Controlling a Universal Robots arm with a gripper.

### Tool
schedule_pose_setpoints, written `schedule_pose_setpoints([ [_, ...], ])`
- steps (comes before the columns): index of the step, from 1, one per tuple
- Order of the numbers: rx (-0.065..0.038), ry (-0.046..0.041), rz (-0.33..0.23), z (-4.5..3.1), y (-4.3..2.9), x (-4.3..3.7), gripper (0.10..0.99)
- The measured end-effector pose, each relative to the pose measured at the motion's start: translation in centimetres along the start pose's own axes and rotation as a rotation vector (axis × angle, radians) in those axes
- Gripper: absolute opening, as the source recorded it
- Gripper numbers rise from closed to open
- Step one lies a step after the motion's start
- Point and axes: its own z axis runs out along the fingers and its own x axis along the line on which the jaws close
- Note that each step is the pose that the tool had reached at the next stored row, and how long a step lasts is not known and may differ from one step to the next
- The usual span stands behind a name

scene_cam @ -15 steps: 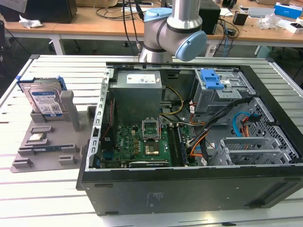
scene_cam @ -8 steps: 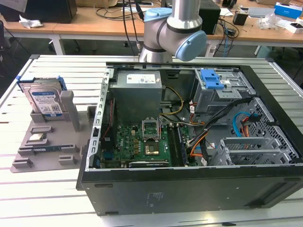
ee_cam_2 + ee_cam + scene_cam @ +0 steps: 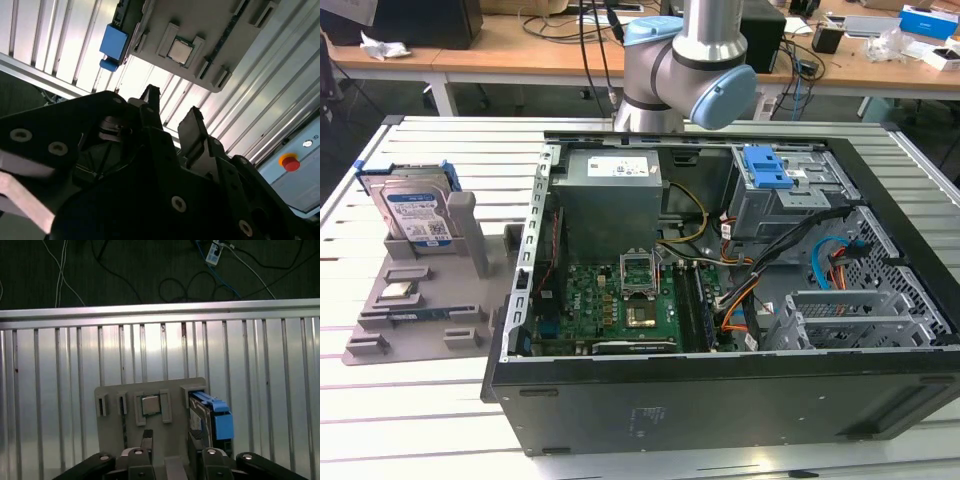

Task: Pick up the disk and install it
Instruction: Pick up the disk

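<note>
**A:** In the second wrist view the black two-fingered gripper (image 3: 171, 104) is spread apart and empty, above the flat grey plastic tray (image 3: 160, 20).
**B:** Aimed at what?
**A:** In the first wrist view, the silver-grey rectangular disk (image 3: 212, 415) in its blue bracket. It stands on edge at the tray's end, probably so the fingers can straddle it.
**B:** And the exterior view?
**A:** The disk (image 3: 415, 212) is at the tray corner away from the open black computer case (image 3: 720, 400), not yet installed.

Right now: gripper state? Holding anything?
Black gripper: open, holding nothing. The silver-grey hard drive in its bright blue plastic bracket stands upright in the grey plastic holder.
</note>
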Motion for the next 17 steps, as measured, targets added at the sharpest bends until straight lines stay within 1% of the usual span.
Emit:
schedule_pose_setpoints([
  [1, 0.0, 0.0, 0.0, 0.0, 0.0, 0.0, 0.475],
  [2, 0.0, 0.0, 0.0, 0.0, 0.0, 0.0, 0.475],
  [3, 0.0, 0.0, 0.0, 0.0, 0.0, 0.0, 0.541],
  [6, 0.0, -0.0001, 0.0, 0.01, 0.0, -0.05, 0.541],
  [9, 0.0, 0.0, 0.0, 0.01, 0.02, -0.34, 0.541],
  [11, 0.0, 0.0001, 0.0, 0.01, 0.03, -0.72, 0.541],
  [17, 0.0, 0.0001, 0.0, 0.06, 0.08, -2.41, 0.541],
])
